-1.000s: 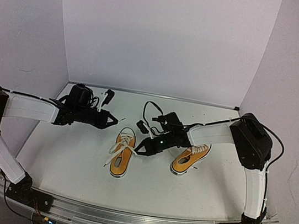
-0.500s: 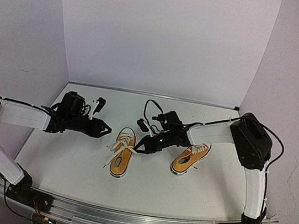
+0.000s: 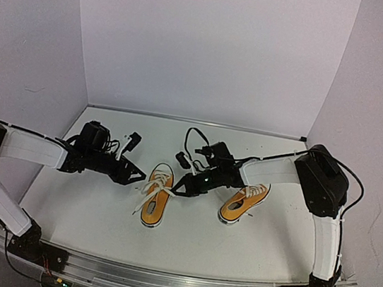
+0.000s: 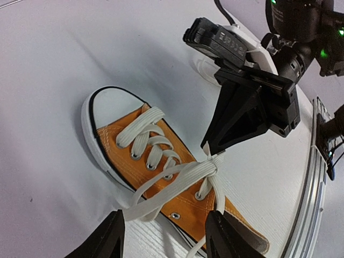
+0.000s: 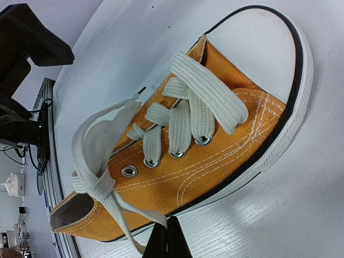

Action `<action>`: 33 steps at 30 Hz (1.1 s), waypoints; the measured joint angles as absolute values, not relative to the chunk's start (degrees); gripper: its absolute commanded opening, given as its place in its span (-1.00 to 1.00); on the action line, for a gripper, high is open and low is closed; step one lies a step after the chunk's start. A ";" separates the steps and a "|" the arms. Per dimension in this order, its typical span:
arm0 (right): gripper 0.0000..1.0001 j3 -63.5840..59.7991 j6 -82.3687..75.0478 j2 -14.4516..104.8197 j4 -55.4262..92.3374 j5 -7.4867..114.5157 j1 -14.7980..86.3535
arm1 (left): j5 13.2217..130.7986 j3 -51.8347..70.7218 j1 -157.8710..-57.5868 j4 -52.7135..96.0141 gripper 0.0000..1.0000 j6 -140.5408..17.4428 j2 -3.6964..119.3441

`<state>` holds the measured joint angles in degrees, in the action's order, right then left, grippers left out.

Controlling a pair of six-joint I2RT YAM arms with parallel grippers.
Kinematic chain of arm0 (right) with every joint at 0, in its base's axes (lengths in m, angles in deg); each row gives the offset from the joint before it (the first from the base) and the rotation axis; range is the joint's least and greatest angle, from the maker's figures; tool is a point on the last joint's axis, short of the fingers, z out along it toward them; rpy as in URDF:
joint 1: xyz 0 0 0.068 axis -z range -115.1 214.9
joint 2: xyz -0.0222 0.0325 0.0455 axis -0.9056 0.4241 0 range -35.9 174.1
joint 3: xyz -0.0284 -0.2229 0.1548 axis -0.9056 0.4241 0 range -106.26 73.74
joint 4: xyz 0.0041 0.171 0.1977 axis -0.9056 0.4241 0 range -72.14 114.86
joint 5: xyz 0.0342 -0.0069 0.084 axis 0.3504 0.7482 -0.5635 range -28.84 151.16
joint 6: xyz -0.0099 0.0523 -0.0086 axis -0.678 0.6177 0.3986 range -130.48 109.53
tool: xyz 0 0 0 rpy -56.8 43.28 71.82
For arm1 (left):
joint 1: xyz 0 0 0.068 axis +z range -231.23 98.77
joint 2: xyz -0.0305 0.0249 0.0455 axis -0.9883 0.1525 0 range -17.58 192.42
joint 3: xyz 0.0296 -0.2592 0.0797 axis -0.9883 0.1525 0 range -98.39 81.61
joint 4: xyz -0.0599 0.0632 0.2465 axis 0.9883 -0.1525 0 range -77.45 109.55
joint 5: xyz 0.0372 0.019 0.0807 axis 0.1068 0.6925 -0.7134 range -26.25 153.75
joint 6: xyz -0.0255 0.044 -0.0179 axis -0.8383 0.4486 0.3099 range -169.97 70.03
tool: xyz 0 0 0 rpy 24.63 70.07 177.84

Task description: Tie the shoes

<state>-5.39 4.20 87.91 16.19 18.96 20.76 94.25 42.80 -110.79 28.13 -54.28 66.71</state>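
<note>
Fingers of right gripper (image 4: 208,146) pinch lace (image 4: 172,185); overhead hides contact.

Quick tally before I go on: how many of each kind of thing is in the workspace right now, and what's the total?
Orange sneakers: 2 (one on the left of the top view, one on the right)
Grippers: 2 (left gripper open, right gripper shut on the left-hand sneaker's white lace)
Total: 4

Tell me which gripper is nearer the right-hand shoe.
Right. The right gripper is left of the right-hand shoe, pinching the other shoe's laces; the left gripper is beyond it, farther left.
</note>
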 measured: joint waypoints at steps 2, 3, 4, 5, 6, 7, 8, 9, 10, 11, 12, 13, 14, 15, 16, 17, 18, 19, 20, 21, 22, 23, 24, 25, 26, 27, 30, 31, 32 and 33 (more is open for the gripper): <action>-1.00 -5.39 4.20 87.91 16.20 18.96 20.86 | 96.22 40.47 -110.88 28.18 0.13 -51.51 70.25; -1.00 -5.39 4.20 87.91 16.19 18.98 20.87 | 97.03 39.69 -110.94 28.21 0.14 -49.89 71.68; -1.00 -5.39 4.20 87.91 16.19 19.00 20.89 | 97.65 39.42 -111.05 28.40 0.14 -48.42 72.72; -1.00 -5.39 4.20 87.91 16.19 19.03 20.91 | 98.13 39.32 -111.17 28.53 0.14 -46.85 73.64; -1.00 -5.39 4.20 87.91 16.19 19.07 20.93 | 98.42 39.31 -111.26 28.57 0.14 -45.48 74.32; -1.00 -5.39 4.20 87.91 16.19 19.10 20.95 | 98.59 39.31 -111.32 28.60 0.13 -44.32 74.86; -1.00 -5.39 4.20 87.91 16.19 19.12 21.00 | 98.68 39.27 -111.39 28.68 0.12 -43.15 75.45; -1.00 -5.39 4.20 87.92 16.19 19.14 21.04 | 98.78 39.10 -111.49 28.72 0.11 -42.21 76.10; -1.00 -5.39 4.20 87.94 16.19 19.14 21.11 | 98.99 38.74 -111.54 28.82 0.09 -41.47 76.96; -1.00 -5.39 4.20 87.95 16.19 19.14 21.16 | 99.32 38.22 -111.58 29.13 0.06 -40.77 78.08; -1.00 -5.39 4.20 88.05 16.18 19.11 21.21 | 99.60 37.69 -111.58 29.44 0.04 -40.46 79.21; -1.00 -5.39 4.20 88.16 16.17 19.11 21.27 | 99.76 37.29 -111.58 29.92 0.02 -40.12 80.19; -1.00 -5.39 4.20 88.28 16.19 19.11 21.33 | 99.82 36.93 -111.58 30.16 -0.04 -39.77 81.02; -1.00 -5.39 4.20 88.38 16.17 19.11 21.38 | 99.79 36.72 -111.58 30.46 -0.16 -39.47 81.69; -1.00 -5.39 4.20 88.49 16.19 19.11 21.44 | 99.70 36.62 -111.58 30.56 -0.30 -39.23 82.19; -1.00 -5.39 4.20 88.58 16.20 19.11 21.51 | 99.60 36.58 -111.58 30.55 -0.47 -39.03 82.53; -1.00 -5.39 4.20 88.61 16.19 19.11 21.60 | 99.52 36.58 -111.58 30.47 -0.65 -38.87 82.72; -1.00 -5.37 4.20 88.63 16.19 19.11 21.67 | 99.27 36.58 -111.58 30.29 -0.87 -38.98 82.80; -1.00 -5.37 4.20 88.63 16.16 19.11 21.76 | 98.96 36.58 -111.58 30.10 -0.98 -38.81 82.78; -1.00 -5.37 4.20 88.63 16.15 19.09 21.83 | 98.63 36.58 -111.58 30.11 -1.00 -38.33 82.70; -1.00 -5.34 4.20 88.63 16.13 19.11 21.89 | 98.09 36.60 -111.60 30.05 -1.00 -38.65 82.62; -1.00 -5.29 4.20 88.63 16.12 19.12 21.94 | 97.49 36.63 -111.62 30.02 -1.00 -38.69 82.48; -1.00 -5.22 4.20 88.63 16.05 19.13 21.99 | 96.73 36.69 -111.60 29.96 -1.00 -38.85 82.18; -1.00 -5.14 4.20 88.63 15.97 19.12 22.03 | 95.97 36.79 -111.55 29.87 -1.00 -39.21 81.81; -1.00 -5.02 4.20 88.62 15.85 19.13 22.08 | 95.18 36.93 -111.51 29.79 -1.00 -39.56 81.34; -1.00 -4.80 4.20 88.62 15.70 19.15 22.12 | 94.19 37.11 -111.48 29.64 -1.00 -39.93 80.74; -1.00 -3.91 4.20 88.63 15.03 19.16 22.23 | 91.52 38.19 -111.42 29.32 -1.00 -41.43 78.22; -1.00 -3.64 4.21 88.63 14.66 19.17 22.24 | 91.02 38.49 -111.42 29.11 -1.00 -41.94 77.45; -1.00 -3.38 4.22 88.63 14.28 19.19 22.25 | 90.58 38.78 -111.42 28.89 -1.00 -42.45 76.74; -1.00 -3.27 4.22 88.61 13.95 19.25 22.27 | 90.47 39.05 -111.42 28.73 -1.00 -42.81 76.17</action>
<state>-3.27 4.22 88.61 13.95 19.25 22.27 90.47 39.05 -111.42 28.73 -42.81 76.17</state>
